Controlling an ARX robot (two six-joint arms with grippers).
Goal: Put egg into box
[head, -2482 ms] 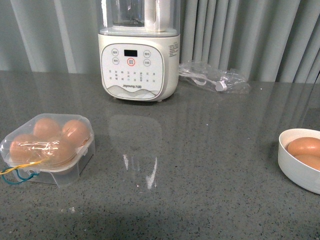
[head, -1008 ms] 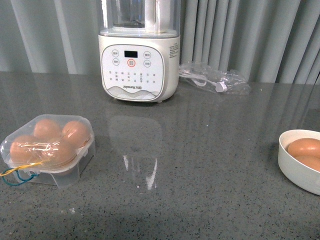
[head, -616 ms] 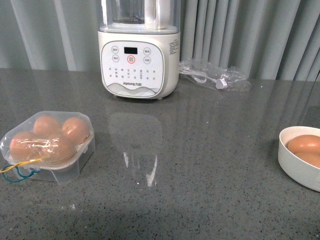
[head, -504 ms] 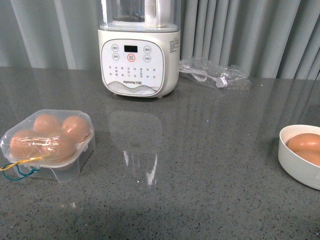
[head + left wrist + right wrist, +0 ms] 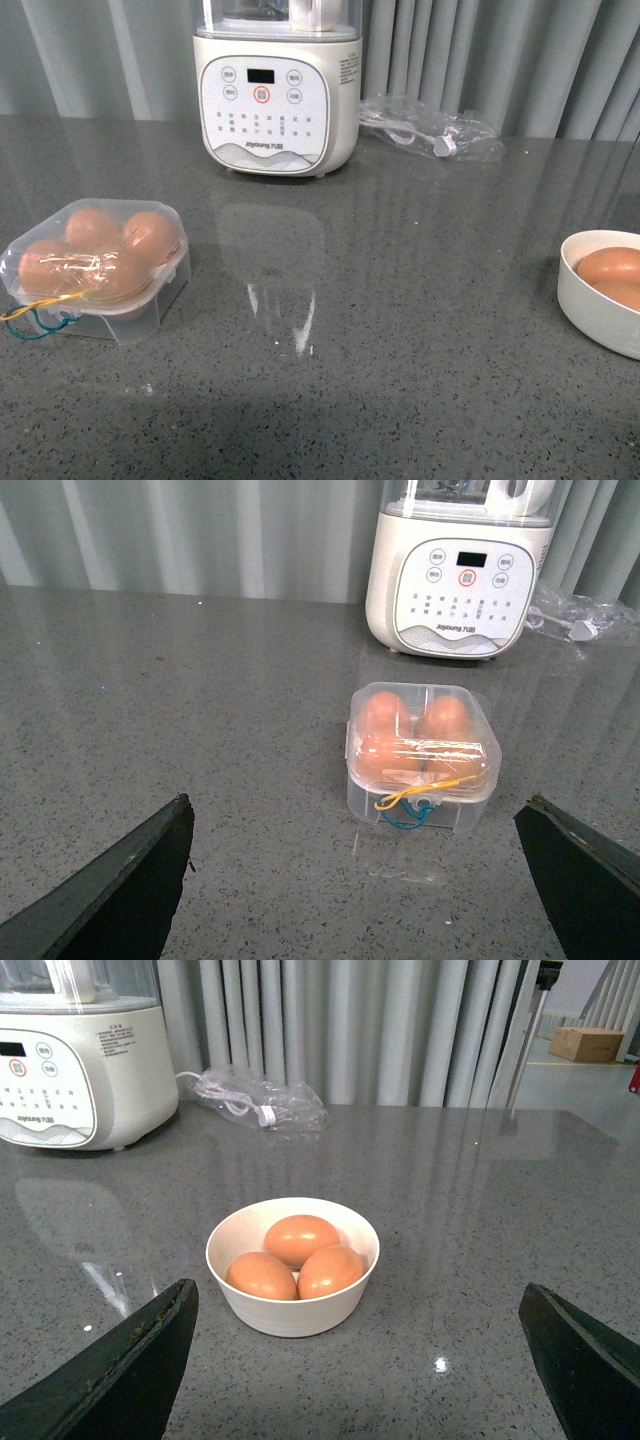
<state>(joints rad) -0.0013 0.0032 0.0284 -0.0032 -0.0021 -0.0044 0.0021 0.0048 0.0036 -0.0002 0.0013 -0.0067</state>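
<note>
The left gripper (image 5: pixel 360 880) has its two dark fingers (image 5: pixel 120 880) spread wide with nothing between them. Just ahead of it on the grey speckled countertop (image 5: pixel 180 700) sits the box (image 5: pixel 421 752), a small clear plastic case with rounded corners, lid down, four orange-brown eggs showing through the film. A thin blue and yellow cord loop (image 5: pixel 408 805) hangs at the box's side facing the gripper.

The right gripper (image 5: pixel 355 1370) is likewise spread apart and empty. Directly ahead of it stands a round white bowl (image 5: pixel 292 1315) with three smooth orange-brown eggs inside; the egg (image 5: pixel 300 1239) farthest from the gripper rests against the other two, all plain and unmarked.

Beyond the box, past the left gripper's reach, stands a cream appliance (image 5: pixel 278 100) with a clear jar on top. Its front panel carries a dark display, a red-ringed central button and rows of small labels too fine to read; the brand line appears to read "Joyoung". Beside it lies a clear plastic bag (image 5: pixel 428 134) holding a white cable, and grey curtains (image 5: pixel 500 60) hang behind.
</note>
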